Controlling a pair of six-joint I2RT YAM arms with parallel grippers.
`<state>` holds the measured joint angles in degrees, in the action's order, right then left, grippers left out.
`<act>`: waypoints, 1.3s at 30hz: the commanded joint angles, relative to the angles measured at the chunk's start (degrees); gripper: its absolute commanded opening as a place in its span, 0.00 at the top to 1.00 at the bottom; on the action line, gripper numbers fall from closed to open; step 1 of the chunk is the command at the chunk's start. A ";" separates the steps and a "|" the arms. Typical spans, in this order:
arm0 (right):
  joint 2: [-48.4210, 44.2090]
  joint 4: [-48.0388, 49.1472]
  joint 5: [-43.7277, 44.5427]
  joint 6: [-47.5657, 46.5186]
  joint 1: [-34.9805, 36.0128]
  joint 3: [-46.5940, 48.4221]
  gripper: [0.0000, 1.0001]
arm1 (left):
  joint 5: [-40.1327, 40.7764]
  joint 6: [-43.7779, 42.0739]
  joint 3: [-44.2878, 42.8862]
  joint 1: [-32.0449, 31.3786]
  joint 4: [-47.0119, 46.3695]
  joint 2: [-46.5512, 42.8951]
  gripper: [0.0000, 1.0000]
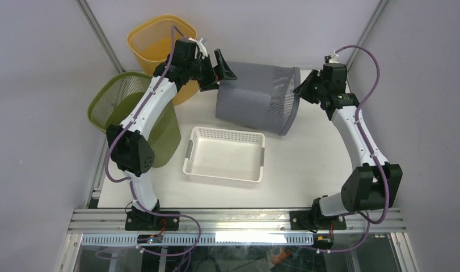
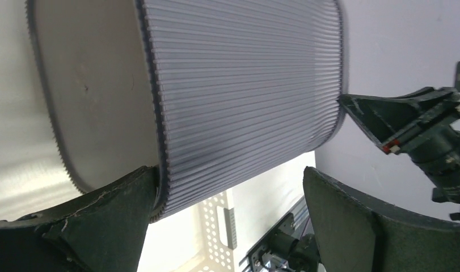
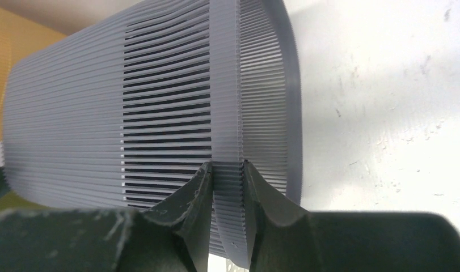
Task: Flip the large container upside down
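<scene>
**A:** What does the large container (image 1: 253,96) look like?

**B:** It is grey, with fine ribs all round its wall and slots between them. The closed base is smooth, and the body widens toward the mouth.

**A:** Which way does it point?

**B:** It lies on its side at the back of the table (image 1: 307,164). Its long axis runs left to right, with the mouth toward the right arm and the base toward the left. I cannot tell whether its lower side touches the table.

**A:** And the grippers?

**B:** The right gripper (image 1: 299,90) has its jaws drawn narrow, pinching the rim wall between them. The left gripper (image 1: 220,71) is spread wide at the base end. One of its fingers (image 2: 119,209) sits at the base edge, while the other stands off the wall.

**A:** What about the other containers?

**B:** A white perforated tray (image 1: 189,156) sits just in front, showing its bare floor. A yellow bin (image 1: 145,48) stands upright at back left. A green mesh bin (image 1: 165,133) stands in front of it, partly hidden by the left arm.
</scene>
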<state>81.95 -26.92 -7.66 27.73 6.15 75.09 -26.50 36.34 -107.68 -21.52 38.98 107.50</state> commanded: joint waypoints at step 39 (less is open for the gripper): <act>-29.37 -16.01 -4.02 -2.95 -2.20 -9.94 0.46 | 13.09 5.34 -2.88 -9.61 -6.52 -10.92 0.01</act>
<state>57.84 -38.33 -9.34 27.03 4.12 64.40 -24.62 40.23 -115.26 -35.86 29.80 100.12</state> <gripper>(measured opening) 0.541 0.990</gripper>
